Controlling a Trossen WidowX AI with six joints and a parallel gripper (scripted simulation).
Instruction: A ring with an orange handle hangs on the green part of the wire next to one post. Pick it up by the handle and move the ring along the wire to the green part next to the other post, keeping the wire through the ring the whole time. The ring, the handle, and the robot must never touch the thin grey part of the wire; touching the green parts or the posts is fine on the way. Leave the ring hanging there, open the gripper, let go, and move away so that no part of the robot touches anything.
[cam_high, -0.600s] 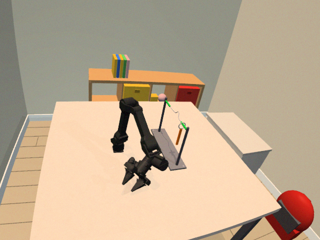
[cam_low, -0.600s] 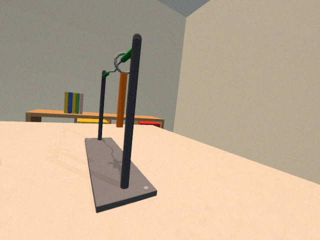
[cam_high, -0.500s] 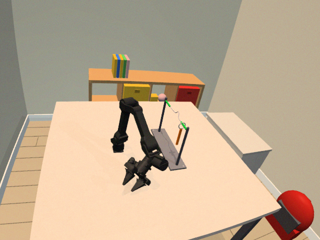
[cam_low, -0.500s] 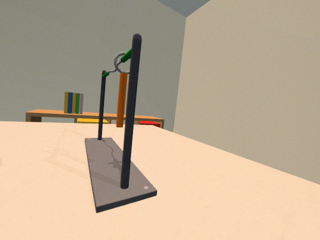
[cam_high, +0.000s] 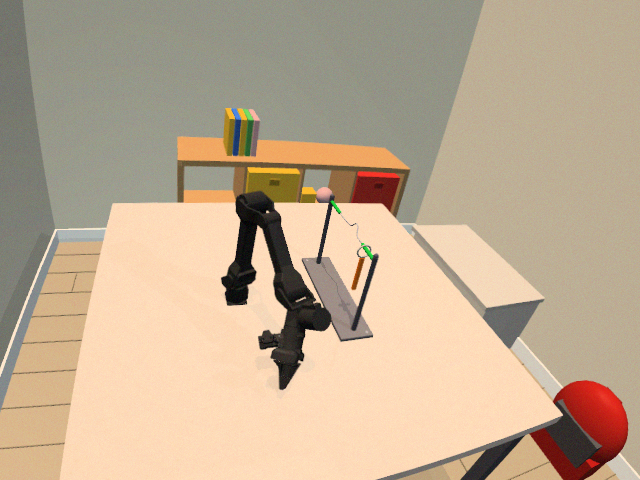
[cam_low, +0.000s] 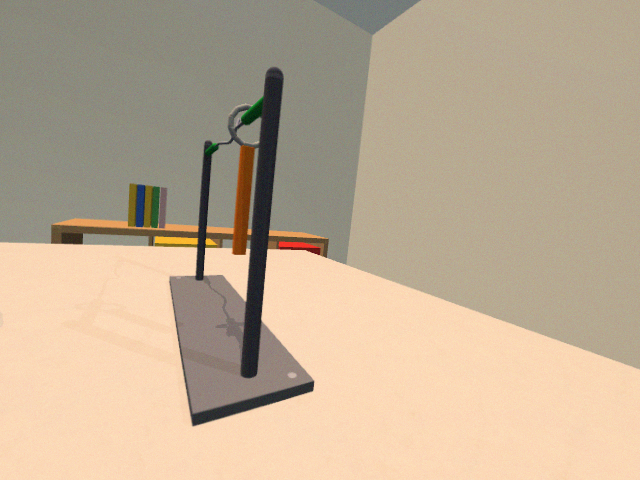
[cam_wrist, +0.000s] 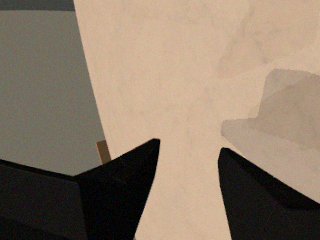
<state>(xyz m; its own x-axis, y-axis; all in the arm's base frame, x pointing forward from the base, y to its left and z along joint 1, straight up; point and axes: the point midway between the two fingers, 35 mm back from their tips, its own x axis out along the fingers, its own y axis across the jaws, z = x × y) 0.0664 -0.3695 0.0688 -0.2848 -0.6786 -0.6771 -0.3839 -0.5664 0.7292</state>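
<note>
The grey ring (cam_high: 357, 252) (cam_low: 231, 124) hangs around the wire at the green part (cam_high: 368, 252) (cam_low: 253, 111) next to the near post (cam_high: 364, 294) (cam_low: 262, 206). Its orange handle (cam_high: 357, 273) (cam_low: 243, 201) hangs down, nearly upright, above the base. The thin grey wire (cam_low: 223, 142) runs to the other green part (cam_high: 336, 207) (cam_low: 211, 148) at the far post (cam_high: 324, 232) (cam_low: 203, 217). My gripper (cam_high: 282, 385) (cam_wrist: 190, 151) is partly open and empty, pointing down low over the table, left of and nearer the camera than the stand in the top view. It does not show in the exterior view.
The posts stand on a grey base plate (cam_high: 330, 297) (cam_low: 206, 330) on the table (cam_high: 170, 403). A shelf (cam_high: 289, 153) with books (cam_high: 241, 132) and a pink ball (cam_high: 324, 195) are at the back. A grey cabinet (cam_high: 480, 263) and a red object (cam_high: 594, 413) are at the right.
</note>
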